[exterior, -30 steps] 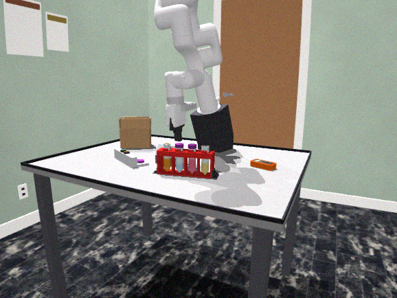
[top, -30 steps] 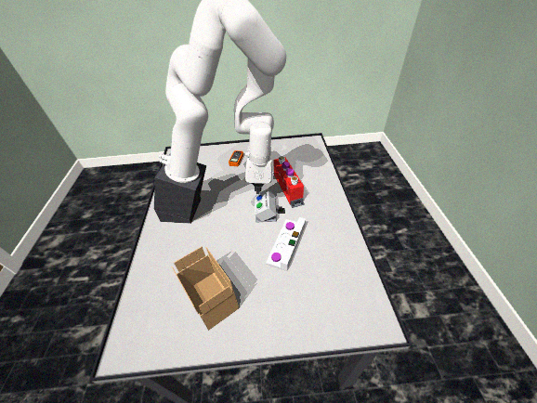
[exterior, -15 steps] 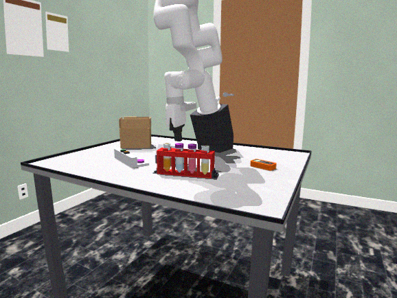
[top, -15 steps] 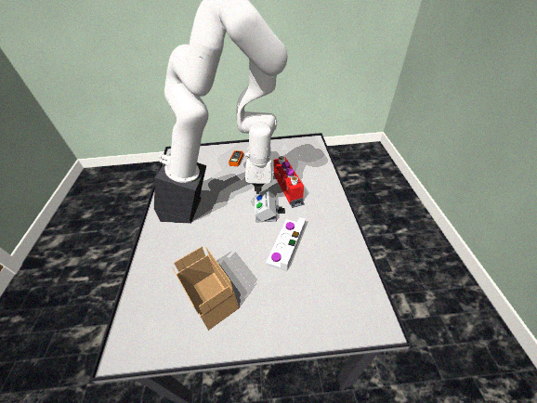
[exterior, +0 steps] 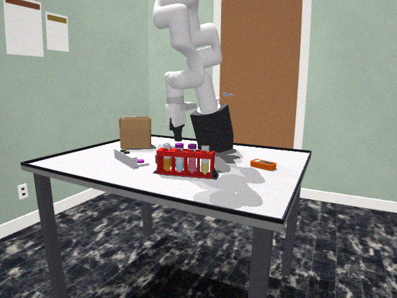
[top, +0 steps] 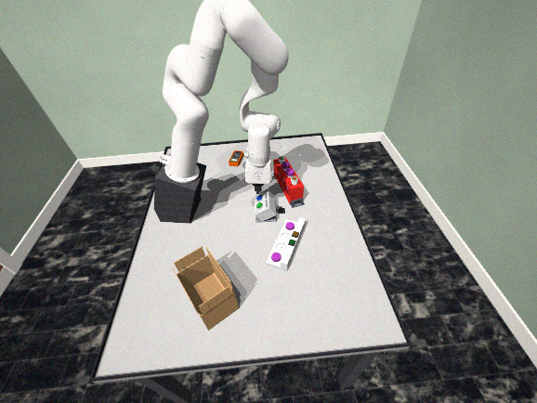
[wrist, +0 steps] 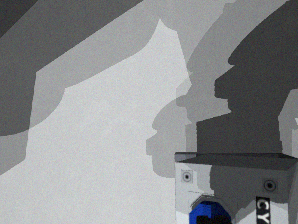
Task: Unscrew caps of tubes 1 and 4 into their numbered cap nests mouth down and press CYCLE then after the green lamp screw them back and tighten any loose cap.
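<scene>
1. Gripper (top: 256, 188): hanging point-down just above the key housing (top: 266, 210), at the blue key's end. Its jaws are standing fully closed and gripping nothing.
2. Key housing: a grey box sitting near the table's (top: 325, 297) middle, at about 8 o'clock from the decapping station in the top view. It is carrying the blue CYCLE key (top: 259, 198) and the green READY key (top: 259, 204). In the wrist view only the blue key's upper edge (wrist: 210, 212) is showing, at 5 o'clock in the frame, under shadow.
3. Decapping station (top: 288, 182): a red rack standing at 2 o'clock from the housing. In the exterior view, its two middle tubes are wearing purple caps (exterior: 179, 145) (exterior: 191, 146); the two end tubes (exterior: 167, 158) (exterior: 205, 161) are standing uncapped.
4. Cap tray (top: 297, 241): a white strip lying at 5 o'clock from the housing, apart from it. Purple caps are resting in both end nests (top: 290, 226) (top: 277, 256). Two small dark squares (top: 294, 238) are sitting between them; whether either is lit cannot be told.
5. Cardboard box (top: 206, 286): lying open at 7 o'clock from the housing, well apart.
6. Orange device (top: 236, 158): lying at 11 o'clock from the housing, near the table's far edge.
</scene>
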Robot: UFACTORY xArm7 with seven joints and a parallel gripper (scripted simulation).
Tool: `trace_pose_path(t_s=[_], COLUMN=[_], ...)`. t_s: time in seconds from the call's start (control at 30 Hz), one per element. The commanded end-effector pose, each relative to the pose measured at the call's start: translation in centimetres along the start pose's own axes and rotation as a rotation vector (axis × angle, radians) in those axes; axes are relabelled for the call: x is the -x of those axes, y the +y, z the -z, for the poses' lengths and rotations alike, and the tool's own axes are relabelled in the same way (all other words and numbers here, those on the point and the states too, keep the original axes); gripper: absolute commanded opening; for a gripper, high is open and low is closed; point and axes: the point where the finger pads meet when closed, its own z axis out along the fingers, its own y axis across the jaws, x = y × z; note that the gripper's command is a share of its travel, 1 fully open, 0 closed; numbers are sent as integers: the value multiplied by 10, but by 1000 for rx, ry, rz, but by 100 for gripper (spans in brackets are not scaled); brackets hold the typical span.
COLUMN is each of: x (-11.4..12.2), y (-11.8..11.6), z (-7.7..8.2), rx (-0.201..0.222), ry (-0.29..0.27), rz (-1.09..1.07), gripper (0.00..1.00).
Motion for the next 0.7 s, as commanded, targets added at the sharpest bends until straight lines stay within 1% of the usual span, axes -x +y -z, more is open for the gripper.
trace_pose_path(t_s=[0.0, 0.47, 0.67], x=[0, 0, 0], y=[0, 0, 2], z=[0, 0, -18], rx=[92, 92, 92], ry=[-26, -26, -26], rz=[3, 3, 3], gripper=[0, 0, 0])
